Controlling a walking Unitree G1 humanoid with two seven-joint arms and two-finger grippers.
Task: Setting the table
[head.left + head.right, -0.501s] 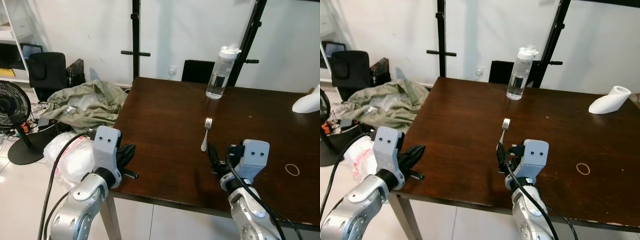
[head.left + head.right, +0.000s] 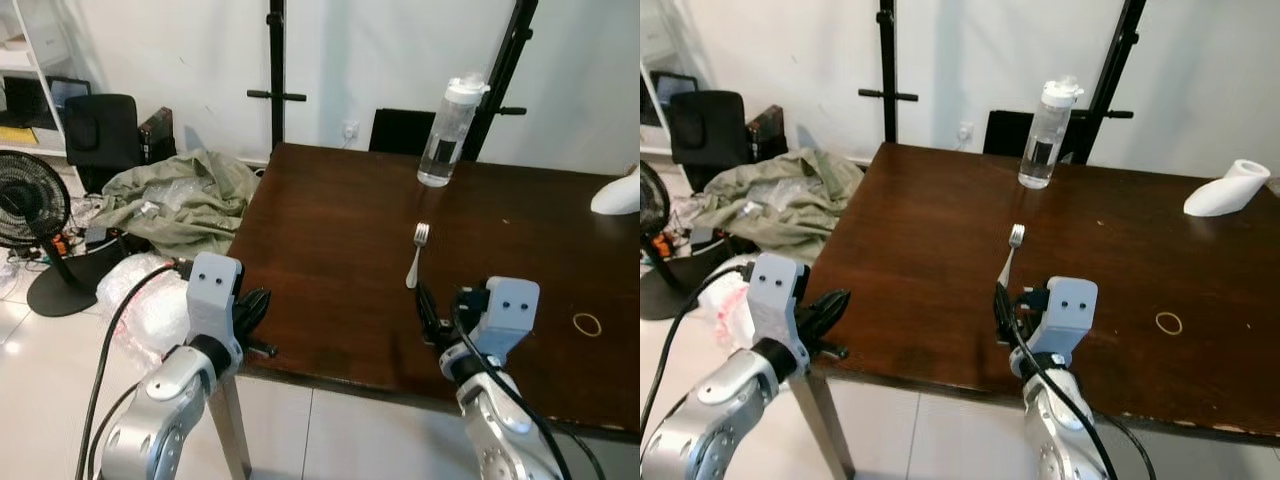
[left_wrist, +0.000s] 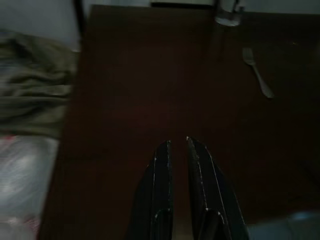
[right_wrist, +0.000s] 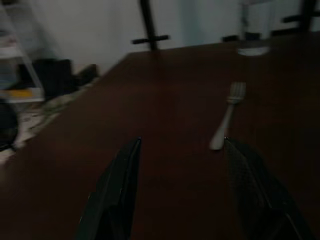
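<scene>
- Right gripper (image 4: 177, 192) is hovering over the near edge of the table (image 2: 330, 240), with its two black fingers (image 4: 112, 195) spread wide apart and holding nothing; the handle tip of the fork (image 4: 227, 116) is lying just beyond its right finger, not touching it.
- Left gripper (image 3: 178, 187) is hanging at the near left corner of the table, and its fingers are lying close together with only a thin gap, also holding nothing.
- One fork is lying flat on the dark wood, left of the table's middle, with the tines pointing far and the handle pointing near, toward the right gripper.
- I am judging that this fork is light, stiff and of smooth metal, so it is likely slipping easily between the fingers; because it is lying so flat, the best place for taking hold seems to be the narrow handle near its middle, pinched from both sides.
- One rubber band (image 2: 586, 323) is lying near the right edge, well apart from the fork.
- One clear water bottle (image 2: 446, 130) is standing upright at the far edge, behind the fork.
- One white object (image 2: 1226, 189) is resting at the far right; what it is I cannot tell.
- No plate is standing on the table.
</scene>
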